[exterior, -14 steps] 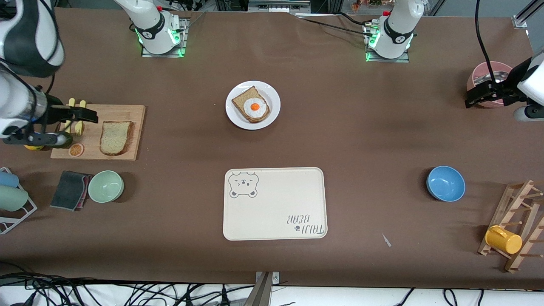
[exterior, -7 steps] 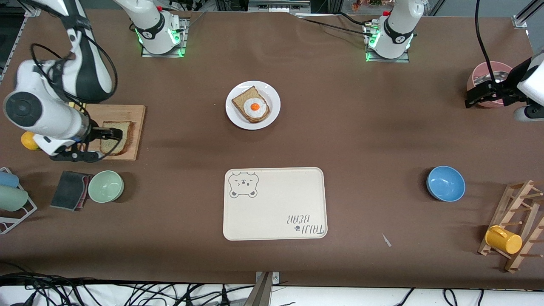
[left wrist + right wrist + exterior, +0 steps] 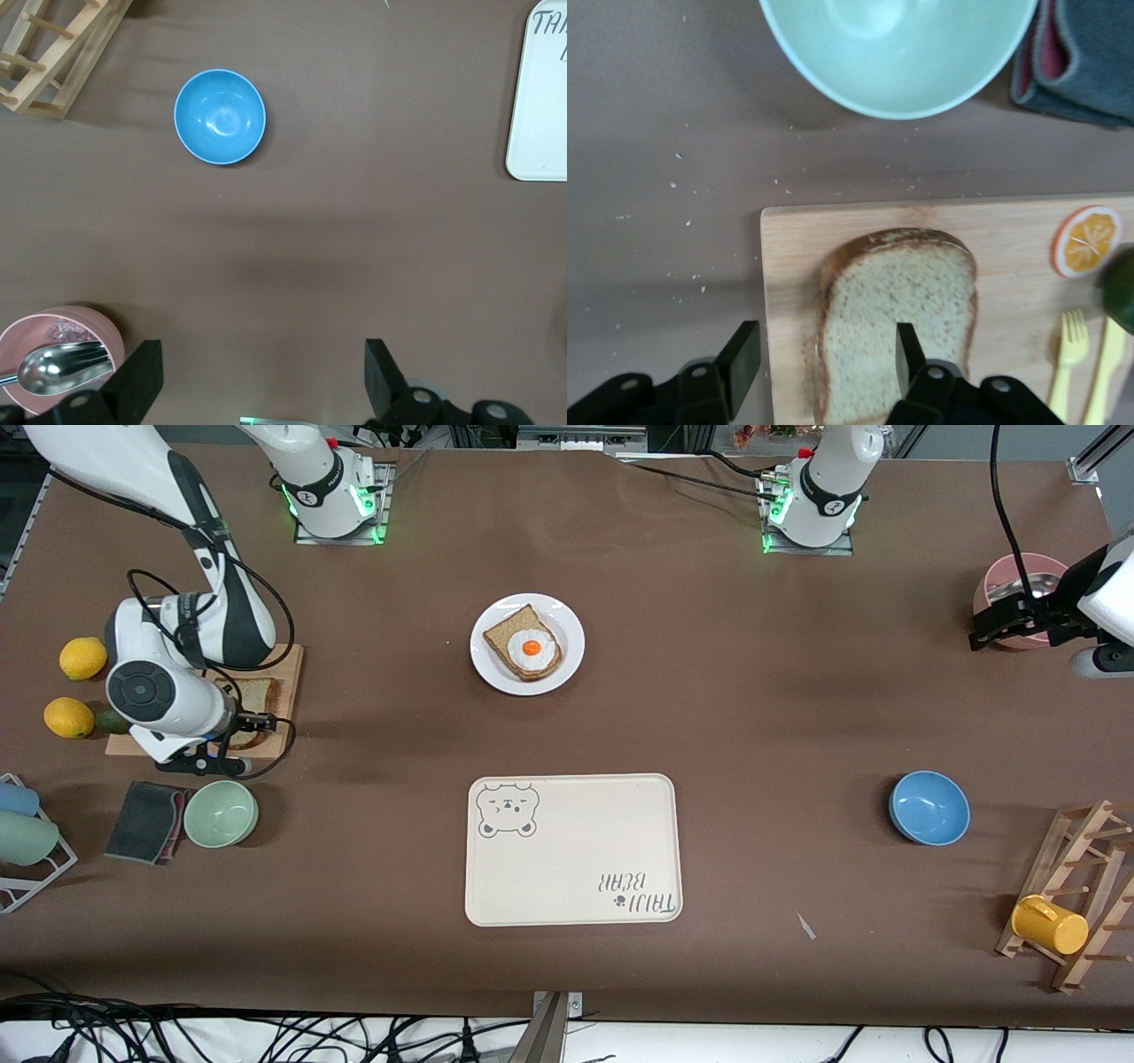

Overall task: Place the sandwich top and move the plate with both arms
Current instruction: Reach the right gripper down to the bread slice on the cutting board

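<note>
The sandwich top (image 3: 899, 319), a plain brown slice, lies flat on a wooden cutting board (image 3: 288, 691) toward the right arm's end of the table. My right gripper (image 3: 824, 359) is low over it and open. One finger (image 3: 908, 354) is above the slice's middle, the other (image 3: 740, 363) past the board's edge, so the jaws straddle one crust edge. In the front view the right hand hides most of the slice (image 3: 259, 693). The white plate (image 3: 567, 631) holds a bread slice with a fried egg (image 3: 532, 647) at mid-table. My left gripper (image 3: 979, 636) waits open by a pink bowl (image 3: 1019, 576).
A green bowl (image 3: 221, 812) and grey cloth (image 3: 146, 821) lie nearer the front camera than the board; two lemons (image 3: 82, 657) sit beside it. A cream bear tray (image 3: 571, 850), a blue bowl (image 3: 928, 807) and a wooden rack with a yellow mug (image 3: 1050, 924) occupy the nearer half.
The right arm has swung from the board's outer end to over the plain slice and dropped toward it, its jaws narrowing. The lemons are now uncovered. The left arm has not moved.
</note>
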